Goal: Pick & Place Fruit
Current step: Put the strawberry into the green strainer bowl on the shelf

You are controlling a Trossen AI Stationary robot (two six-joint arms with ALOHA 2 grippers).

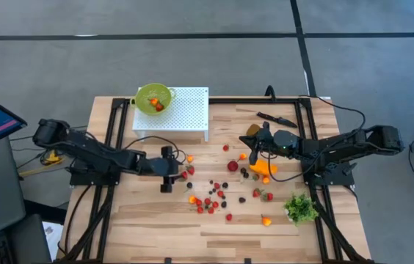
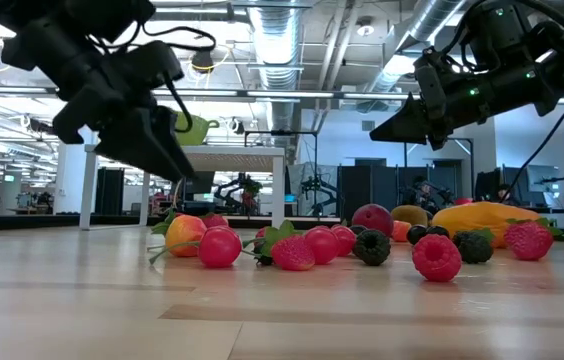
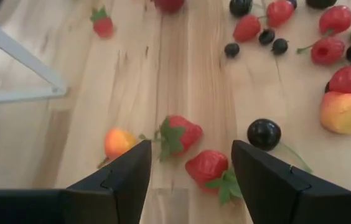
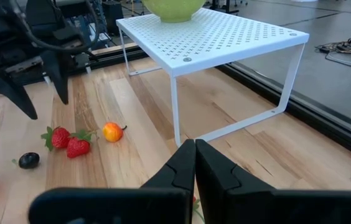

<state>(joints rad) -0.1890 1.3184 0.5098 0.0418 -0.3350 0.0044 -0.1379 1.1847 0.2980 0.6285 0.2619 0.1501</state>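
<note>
No writing or label is legible anywhere. The left gripper (image 3: pixel 191 171) hangs with fingers spread, holding nothing, above two red plastic strawberries (image 3: pixel 208 167); one small orange-yellow round fruit (image 3: pixel 119 142) lies at their nine o'clock, one dark berry (image 3: pixel 264 134) at two o'clock. The right gripper (image 4: pixel 195 163) is pinched together, empty, near the white perforated metal stand (image 4: pixel 225 38) bearing one green bowl (image 1: pixel 153 98).
</note>
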